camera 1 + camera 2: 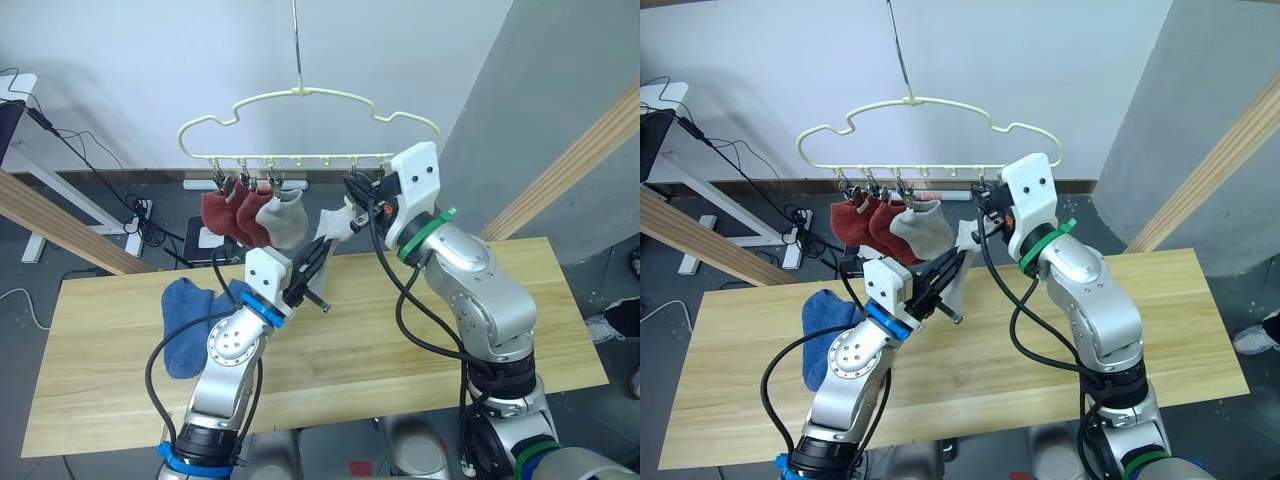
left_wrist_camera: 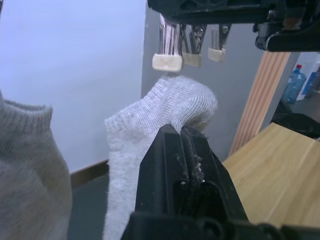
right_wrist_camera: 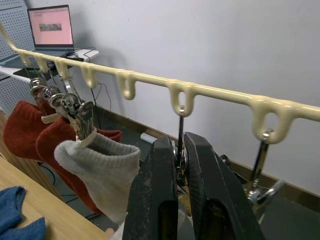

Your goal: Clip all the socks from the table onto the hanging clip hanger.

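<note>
Left eye view, centre of frame: your left gripper (image 1: 318,262) is clamped on a light grey sock (image 1: 334,226), holding it up under the clip hanger (image 1: 300,125), which hangs across the upper middle. Your right gripper (image 1: 362,192) is pinched narrow around the fourth clip (image 3: 179,159), just above that sock; judging from the wrist shots, you're squeezing the clip open for the cuff.

Progress: three socks already clipped at the left end of the row: two rust red socks (image 1: 228,214) and one grey sock (image 1: 282,220). The fourth is in hand, not yet clipped as far as I can tell. Two blue socks (image 1: 192,318) lie bunched on the table (image 1: 420,350), left of centre, beside your left arm. So roughly half done, three left counting this one.

Held sock looks like soft ribbed knit, folded over the left gripper's tips, foot end drooping. Remaining clips to the right hang empty.
</note>
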Robot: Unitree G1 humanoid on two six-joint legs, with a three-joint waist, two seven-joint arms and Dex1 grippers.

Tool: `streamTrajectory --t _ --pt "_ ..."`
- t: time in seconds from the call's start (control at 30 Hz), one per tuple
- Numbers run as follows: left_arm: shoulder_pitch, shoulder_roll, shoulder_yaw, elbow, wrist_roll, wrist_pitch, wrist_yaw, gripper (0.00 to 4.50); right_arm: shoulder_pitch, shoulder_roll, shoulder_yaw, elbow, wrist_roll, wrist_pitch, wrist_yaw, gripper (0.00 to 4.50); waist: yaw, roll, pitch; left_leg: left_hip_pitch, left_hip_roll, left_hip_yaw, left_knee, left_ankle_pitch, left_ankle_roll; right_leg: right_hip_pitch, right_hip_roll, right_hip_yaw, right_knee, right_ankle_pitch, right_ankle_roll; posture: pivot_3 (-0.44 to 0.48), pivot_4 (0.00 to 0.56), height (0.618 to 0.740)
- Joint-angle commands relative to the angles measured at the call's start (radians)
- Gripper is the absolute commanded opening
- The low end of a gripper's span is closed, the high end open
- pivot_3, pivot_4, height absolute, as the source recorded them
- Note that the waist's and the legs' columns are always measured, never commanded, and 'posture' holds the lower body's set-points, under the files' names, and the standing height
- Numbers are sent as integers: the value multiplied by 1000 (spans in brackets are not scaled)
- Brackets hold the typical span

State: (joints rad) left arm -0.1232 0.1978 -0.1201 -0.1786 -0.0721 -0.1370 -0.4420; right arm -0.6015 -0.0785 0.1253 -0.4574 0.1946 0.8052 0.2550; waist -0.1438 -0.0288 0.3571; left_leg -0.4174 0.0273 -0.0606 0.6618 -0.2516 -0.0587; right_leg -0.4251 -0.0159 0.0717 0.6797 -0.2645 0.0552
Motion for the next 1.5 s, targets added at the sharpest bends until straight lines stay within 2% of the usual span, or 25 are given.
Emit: streamTrajectory --t 0.03,1.07,1.1,1.17,1.27,1.5 --pt "5 -10 -13 -9 17 -46 19 13 -2 17 -16 -55 32 20 -15 0 0 0 0 0 0 0 0 0 0 0 0 0 0 0 0 -224 320 740" --pt "-49 -58 -37 -6 40 -63 90 13 9 59 -30 -74 106 101 -97 0 1 0 0 0 0 0 0 0 0 0 0 0 0 0 0 -220 315 740" --pt "-48 -58 -37 -7 41 -63 91 0 10 55 -28 -75 104 100 -98 690 1 0 0 0 0 0 0 0 0 0 0 0 0 0 0 -220 315 740" --pt "-48 -58 -38 -9 40 -62 91 0 9 38 -19 -77 99 99 -92 1193 1 0 0 0 0 0 0 0 0 0 0 0 0 0 0 -220 315 740" --pt "-49 -58 -35 -5 44 -63 96 0 12 4 -8 -88 103 98 -71 2315 1 0 0 0 0 0 0 0 0 0 0 0 0 0 0 -222 314 740" --pt "-53 -49 -44 7 32 -61 71 0 43 -147 -8 -176 157 129 46 2315 1 0 0 -1 -1 0 0 0 0 0 0 0 0 0 0 -226 311 740"
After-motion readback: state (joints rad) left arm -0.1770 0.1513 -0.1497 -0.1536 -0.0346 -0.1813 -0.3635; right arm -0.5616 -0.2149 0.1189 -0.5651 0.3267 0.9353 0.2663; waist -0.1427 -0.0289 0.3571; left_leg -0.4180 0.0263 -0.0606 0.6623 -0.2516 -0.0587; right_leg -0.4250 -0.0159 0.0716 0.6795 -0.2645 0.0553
